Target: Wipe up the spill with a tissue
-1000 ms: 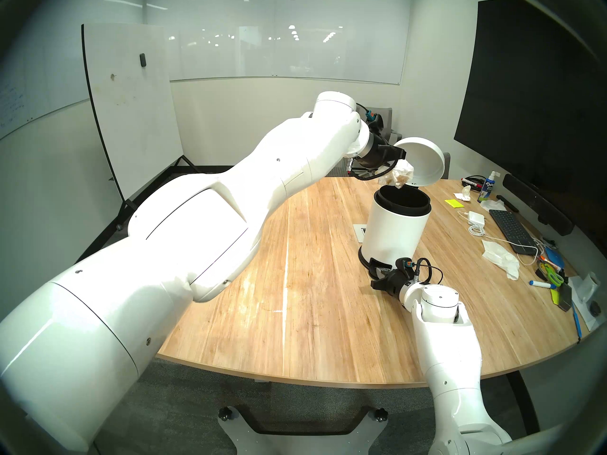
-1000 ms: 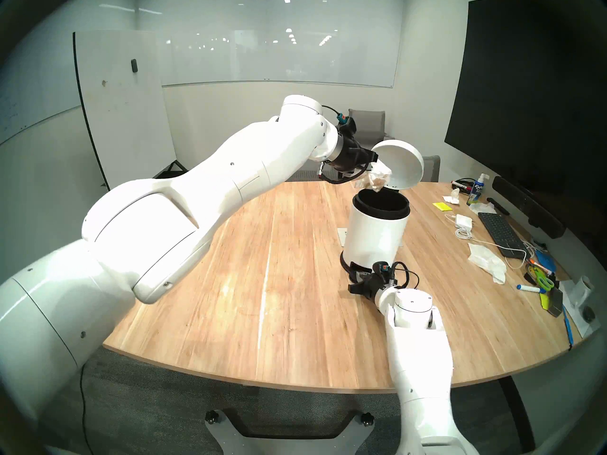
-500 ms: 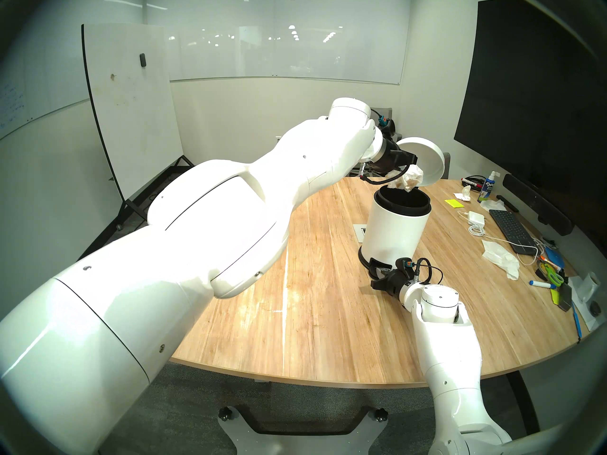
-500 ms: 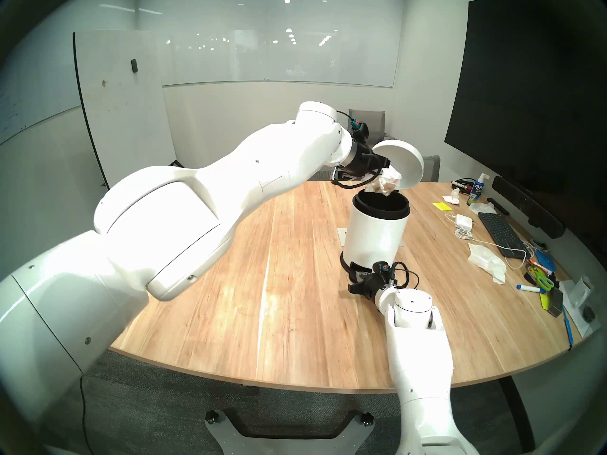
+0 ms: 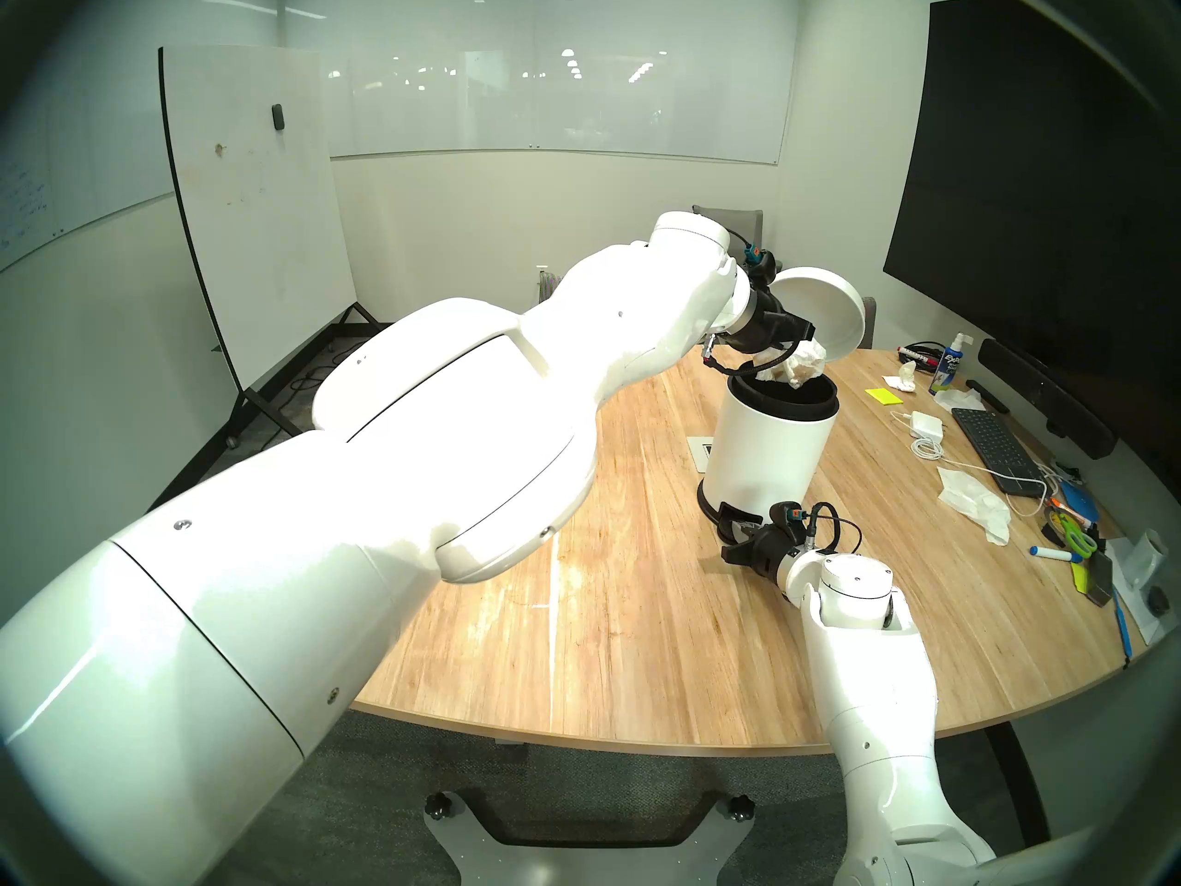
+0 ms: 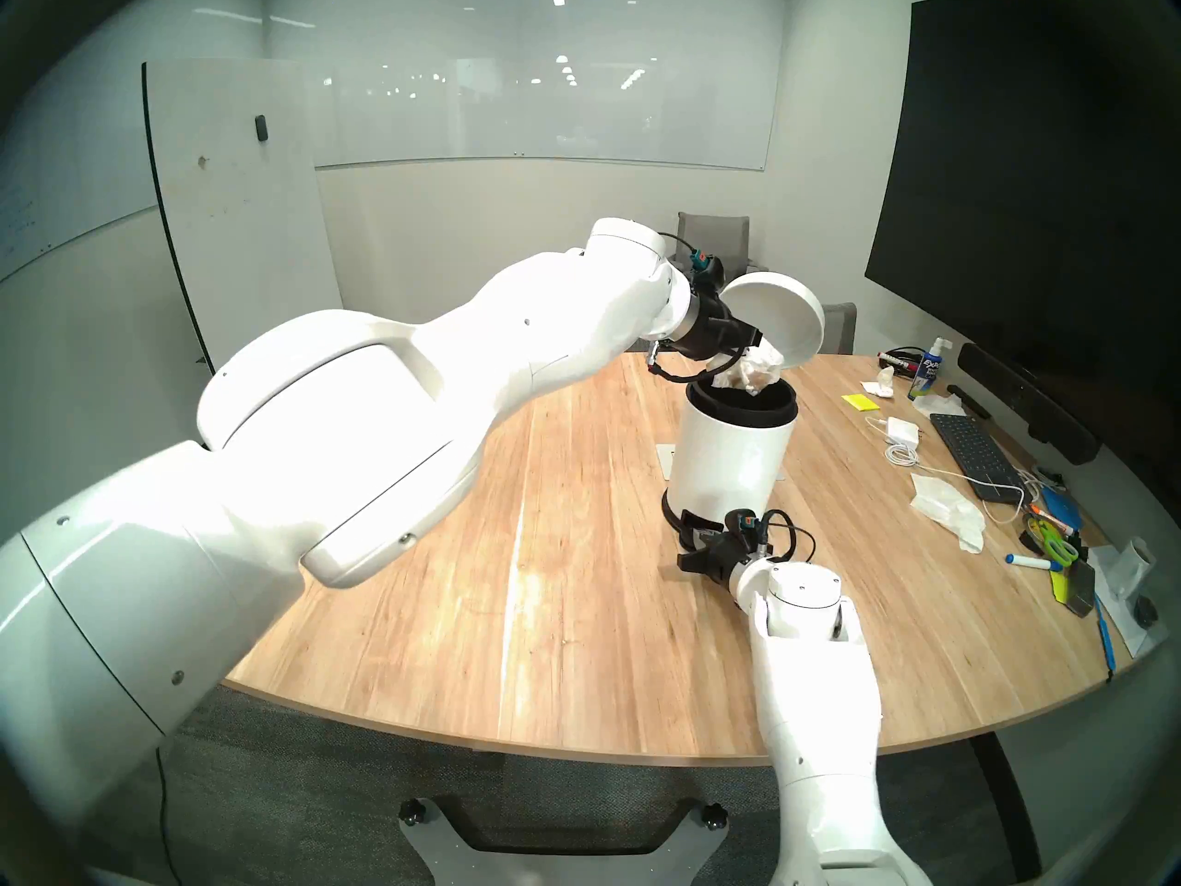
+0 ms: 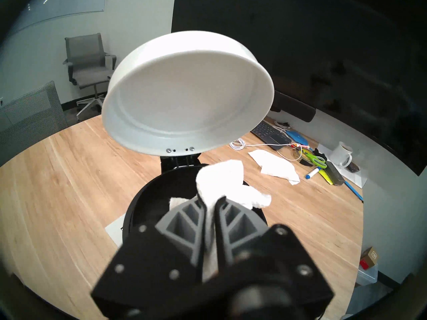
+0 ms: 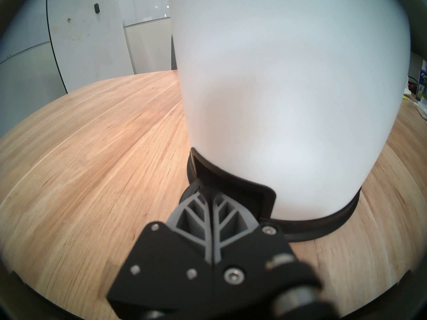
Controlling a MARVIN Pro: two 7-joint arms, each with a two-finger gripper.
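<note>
My left gripper (image 5: pixel 810 344) (image 7: pixel 211 200) is shut on a crumpled white tissue (image 5: pixel 802 368) (image 7: pixel 221 181) with brownish stains. It holds the tissue just above the black mouth of a white pedal bin (image 5: pixel 767 456) (image 6: pixel 728 463), and the tissue's lowest tip dips to the rim. The bin's lid (image 5: pixel 824 316) (image 7: pixel 184 104) stands raised behind it. Low at the bin's foot, my right gripper (image 5: pixel 736 530) (image 8: pixel 209 190) is shut with nothing in it, its tips resting on the black pedal (image 8: pixel 254 197). The spill is out of view.
Along the table's right side lie a keyboard (image 5: pixel 994 443), a charger with cable (image 5: pixel 923 427), a loose tissue (image 5: pixel 974 501), a spray bottle (image 5: pixel 952 367), scissors and markers. A mug (image 7: pixel 342 154) stands near that edge. A white card (image 5: pixel 700 450) lies beside the bin.
My left arm has carried the tissue right and down, from beside the lid to just over the bin's mouth. The right arm and the raised lid have not moved.
</note>
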